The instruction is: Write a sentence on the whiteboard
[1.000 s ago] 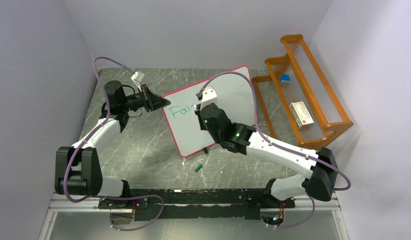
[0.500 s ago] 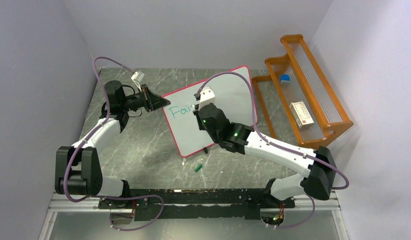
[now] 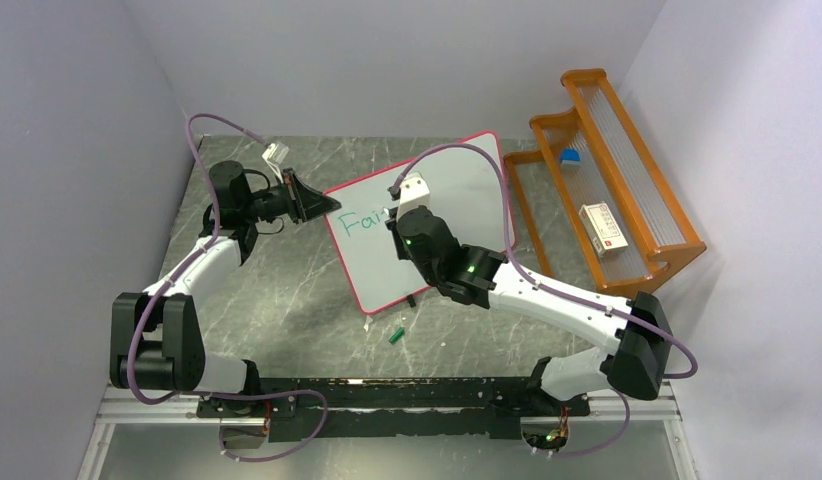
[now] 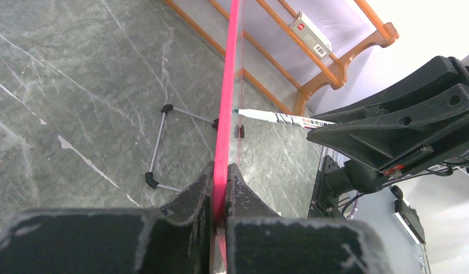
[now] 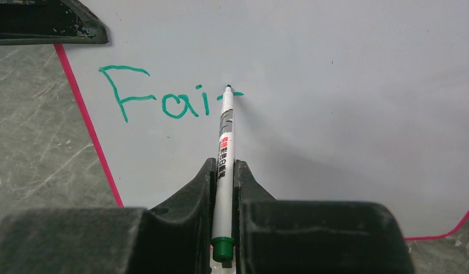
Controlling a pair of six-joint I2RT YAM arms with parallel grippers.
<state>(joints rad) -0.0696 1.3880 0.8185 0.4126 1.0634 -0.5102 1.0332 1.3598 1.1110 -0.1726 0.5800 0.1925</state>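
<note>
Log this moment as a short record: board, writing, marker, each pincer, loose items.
board: white rectangular whiteboard with pink-red frame, standing on the table
writing: green handwritten letters, "Fai" plus a short stroke
marker: white-barrelled green marker, tip on the board at that stroke
left pincer: shut on the board's frame edge
right pincer: shut on the marker
loose: small green piece, likely the cap, near the board's lower corner

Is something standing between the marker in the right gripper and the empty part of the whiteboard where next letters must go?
Nothing visible does. The slim white marker in the right gripper touches the large pink-framed whiteboard just after the green letters "Fai"; the surface rightward is bare.
</note>
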